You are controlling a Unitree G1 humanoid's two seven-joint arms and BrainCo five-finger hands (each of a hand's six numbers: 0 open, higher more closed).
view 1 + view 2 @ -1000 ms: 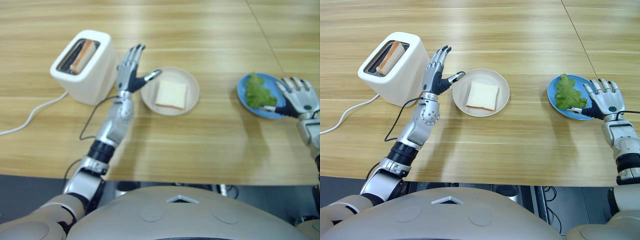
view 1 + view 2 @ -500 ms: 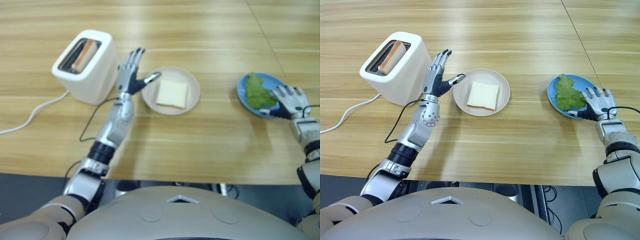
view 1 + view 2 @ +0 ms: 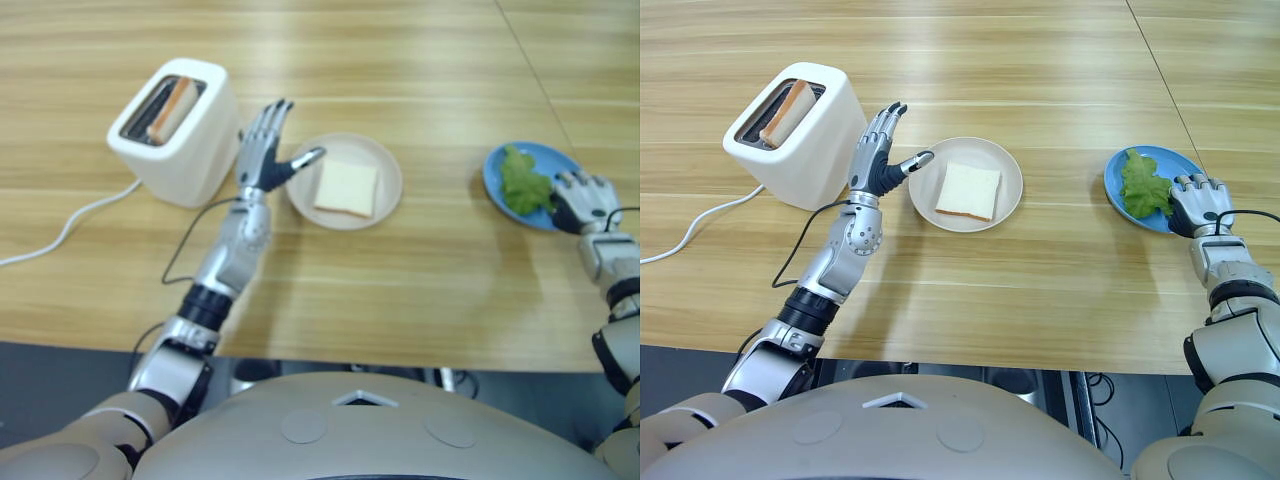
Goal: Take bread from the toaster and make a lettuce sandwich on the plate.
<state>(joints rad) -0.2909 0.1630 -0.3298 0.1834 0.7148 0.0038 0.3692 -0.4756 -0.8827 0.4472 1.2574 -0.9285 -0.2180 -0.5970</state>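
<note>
- On the wooden surface (image 3: 400,290), in the left eye view, a white toaster (image 3: 190,155) stands at the far left, with one piece of bread (image 3: 172,100) upright in its slot.
- Just right of the toaster, the left hand (image 3: 262,160) is raised with its fingers (image 3: 268,125) spread wide and straight, holding nothing. Its thumb stretches toward the rim of the plate (image 3: 392,170).
- The cream plate lies near the middle of the surface, and a square slice (image 3: 346,188) lies flat on it.
- The left hand is close to the toaster but apart from it, and the bread in the slot is untouched.
- In the right eye view, a blue dish (image 3: 1175,160) sits well to the right of the plate, and the lettuce (image 3: 1140,183) lies on its left half.
- The right hand (image 3: 1200,203) rests over the dish's right rim. Its fingers are starting to close at the lettuce's right edge but do not pinch it yet.
</note>
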